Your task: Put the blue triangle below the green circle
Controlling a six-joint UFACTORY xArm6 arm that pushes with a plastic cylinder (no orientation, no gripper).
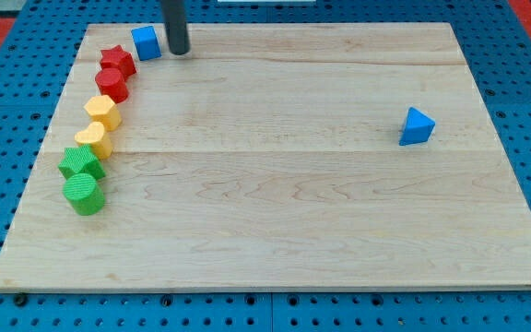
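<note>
The wooden board (pixel 275 184) fills the view, and the rod carries no pincer, so no grasp state applies. At the view's top left your tip (pixel 179 52) rests just beside a blue cube (pixel 146 42), heading a column of blocks along the left edge: a red star (pixel 117 62), a red cylinder (pixel 112 85), two yellow blocks (pixel 103 112) (pixel 92 140), a green star (pixel 81 164) and the green circle (pixel 84 195). The blue triangle (pixel 417 126) lies well apart, at the view's right. Bring your tip round to its right side, then push leftward and downward, probably finishing below the green circle without disturbing the column.
</note>
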